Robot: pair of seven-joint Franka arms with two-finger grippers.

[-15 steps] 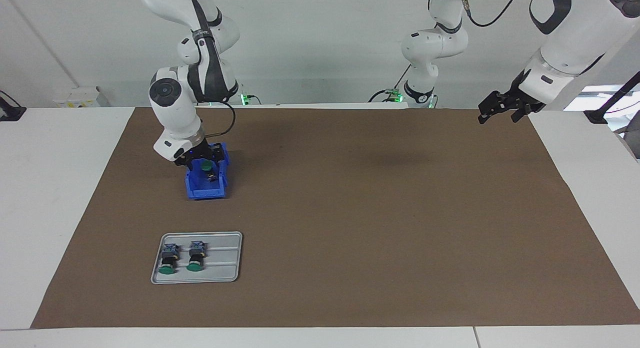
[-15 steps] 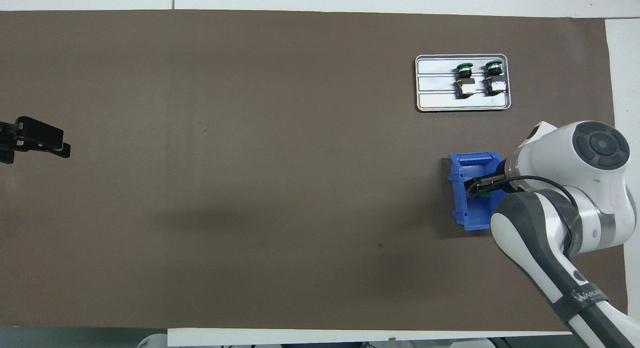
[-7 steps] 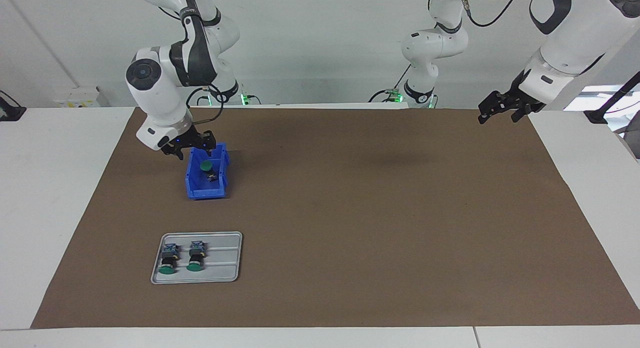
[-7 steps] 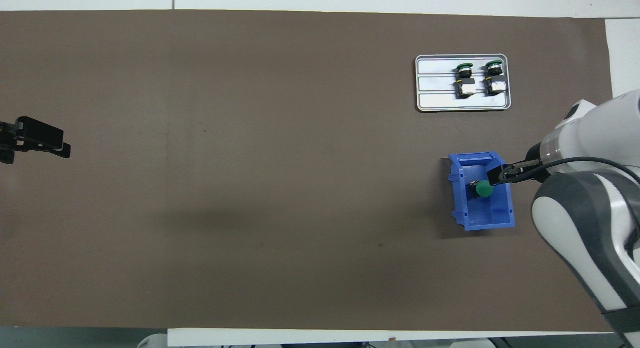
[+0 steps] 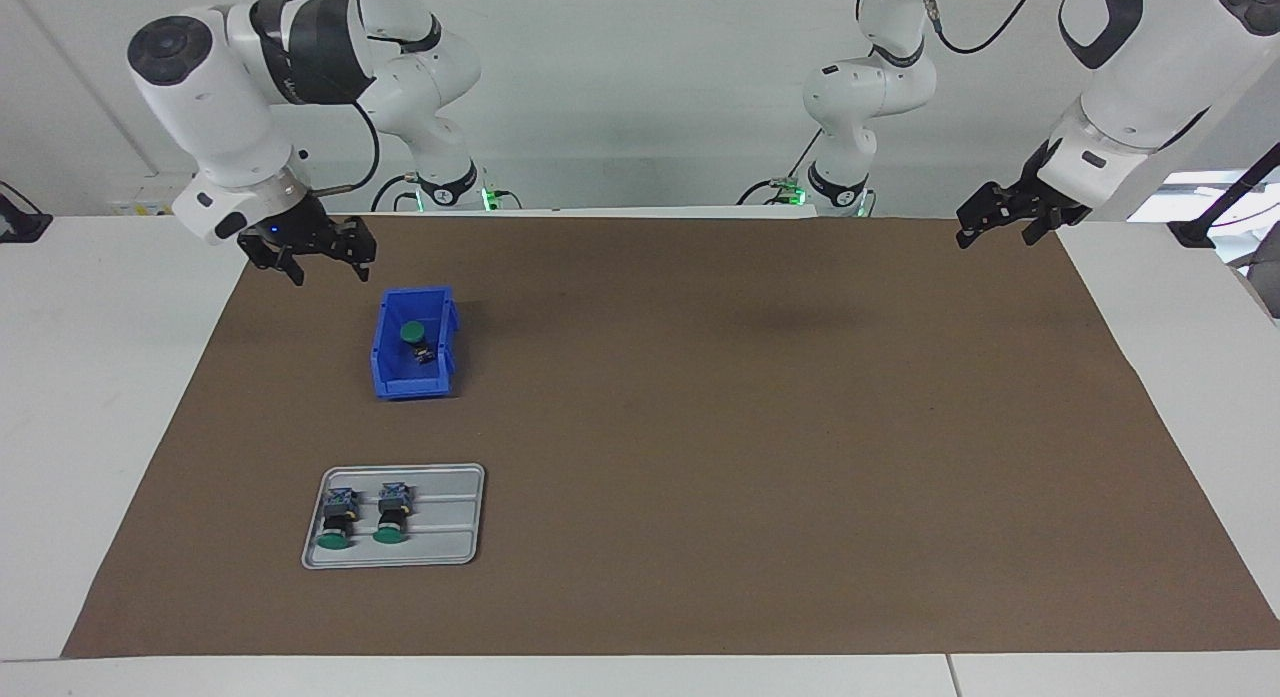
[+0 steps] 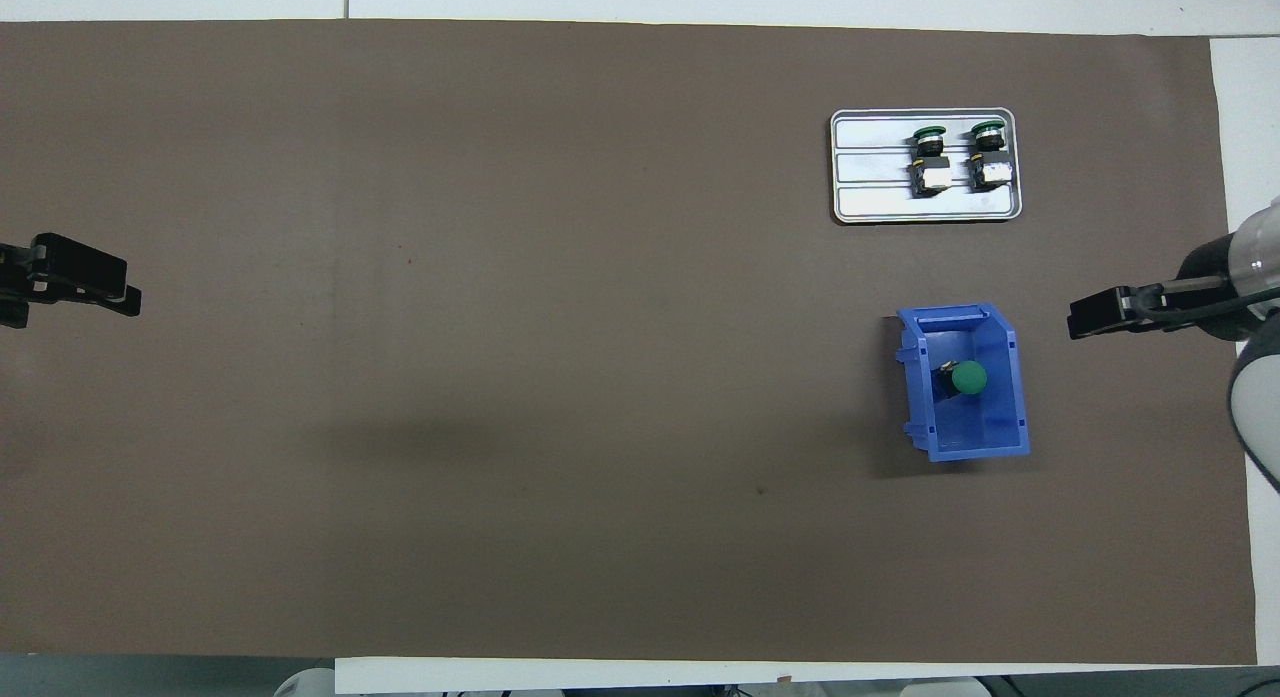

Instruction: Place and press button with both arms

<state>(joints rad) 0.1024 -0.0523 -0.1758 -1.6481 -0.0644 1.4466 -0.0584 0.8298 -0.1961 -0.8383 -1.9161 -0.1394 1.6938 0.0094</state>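
Note:
A green-capped button stands upright in a blue bin on the brown mat. Nothing touches it. My right gripper hangs open and empty over the mat's edge, off the bin toward the right arm's end of the table. Two more buttons lie side by side on a silver tray. The left arm waits, its gripper open and empty over the mat's edge at its own end.
The brown mat covers most of the white table. The tray lies farther from the robots than the bin, both toward the right arm's end. From the bin to the left arm's end the mat is bare.
My right gripper has risen out of the blue bin and swung toward the right arm's end of the table, leaving the button standing in the bin. The left arm has not moved.

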